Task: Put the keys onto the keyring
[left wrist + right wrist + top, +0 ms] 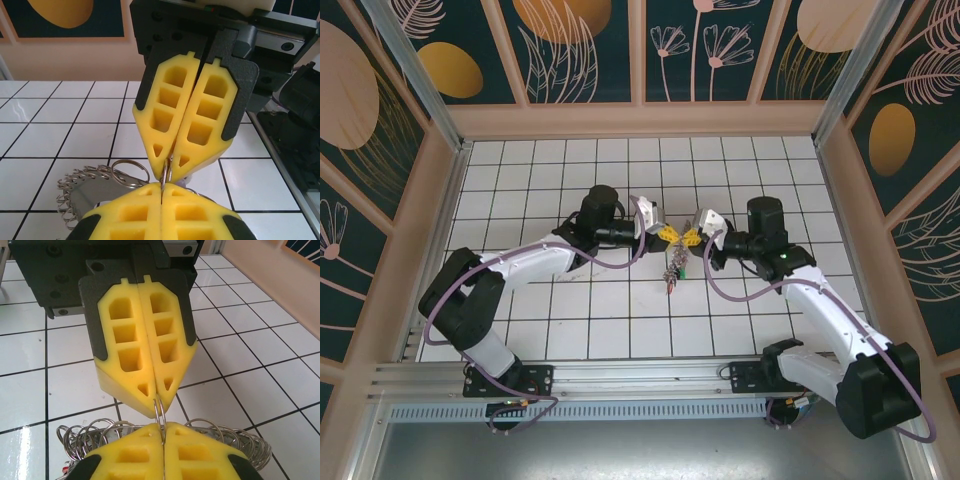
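Nearest pads: yellow pads (pixel 131 212) of left end effector (pixel 161 194) sit at the bottom of the left wrist view. They are pressed together, with the keyring's thin wire nipped in the seam.
Keyring (pixel 166 171): held edge-on between the two arms, mid-workspace. A short arc shows between the opposing tips and the rest is hidden by the foam.
Right end effector (pixel 173 159): comes in tip-to-tip from the opposite side, jaws pressed together on the same wire, hard by the left's hold.
Why two holds (judgement): a ring pinched at one spot would swing, and two opposed grips fix it. Next move would likely be one side letting go to thread or pry while the other holds.
Keys (pixel 673 272): small cluster just below the meeting point, with red and green flecks. Too small in the top view to count.
Wire loops (pixel 95 182): bunch of small silvery loops around a shiny metal piece, under the ring. It hangs from the ring.
Progress (judgement): some pieces possibly threaded already, unconfirmed.
Desk (pixel 570 320): white tiles, arms reaching inward from the near rail.
Risk (judgement): thin wire could slip out of the soft foam under a twist.
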Robot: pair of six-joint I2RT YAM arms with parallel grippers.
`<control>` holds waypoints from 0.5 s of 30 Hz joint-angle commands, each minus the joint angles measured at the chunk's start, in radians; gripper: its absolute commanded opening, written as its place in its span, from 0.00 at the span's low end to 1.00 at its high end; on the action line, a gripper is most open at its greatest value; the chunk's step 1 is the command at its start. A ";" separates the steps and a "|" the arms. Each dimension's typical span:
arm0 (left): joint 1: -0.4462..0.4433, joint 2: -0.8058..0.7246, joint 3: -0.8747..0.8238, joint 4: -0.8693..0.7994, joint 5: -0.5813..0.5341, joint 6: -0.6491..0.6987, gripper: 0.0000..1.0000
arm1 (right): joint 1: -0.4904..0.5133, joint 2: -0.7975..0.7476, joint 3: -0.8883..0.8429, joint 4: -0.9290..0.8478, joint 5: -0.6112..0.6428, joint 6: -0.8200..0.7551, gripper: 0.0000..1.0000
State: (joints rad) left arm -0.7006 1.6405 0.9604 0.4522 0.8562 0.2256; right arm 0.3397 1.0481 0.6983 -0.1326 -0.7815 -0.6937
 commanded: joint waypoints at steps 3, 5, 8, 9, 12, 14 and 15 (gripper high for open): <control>-0.002 -0.036 -0.028 0.146 0.064 -0.060 0.00 | -0.023 -0.031 -0.071 0.091 -0.011 0.040 0.10; 0.001 -0.031 -0.028 0.148 0.072 -0.065 0.00 | -0.025 -0.045 -0.083 0.115 -0.024 0.052 0.10; 0.001 -0.022 -0.023 0.148 0.083 -0.068 0.00 | -0.025 -0.043 -0.073 0.132 -0.062 0.078 0.07; 0.002 -0.018 -0.021 0.146 0.085 -0.068 0.00 | -0.023 -0.039 -0.069 0.135 -0.074 0.084 0.05; 0.001 -0.009 -0.003 0.087 0.082 -0.040 0.00 | -0.024 -0.033 -0.054 0.127 -0.069 0.082 0.00; 0.002 -0.006 0.007 0.008 0.066 0.012 0.00 | -0.023 -0.028 -0.031 0.097 -0.055 0.070 0.00; 0.000 -0.004 0.039 -0.045 0.054 0.049 0.01 | -0.022 -0.025 -0.018 0.078 -0.043 0.064 0.00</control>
State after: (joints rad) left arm -0.6994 1.6405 0.9367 0.4873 0.8822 0.2054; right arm 0.3286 1.0180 0.6350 -0.0475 -0.8314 -0.6216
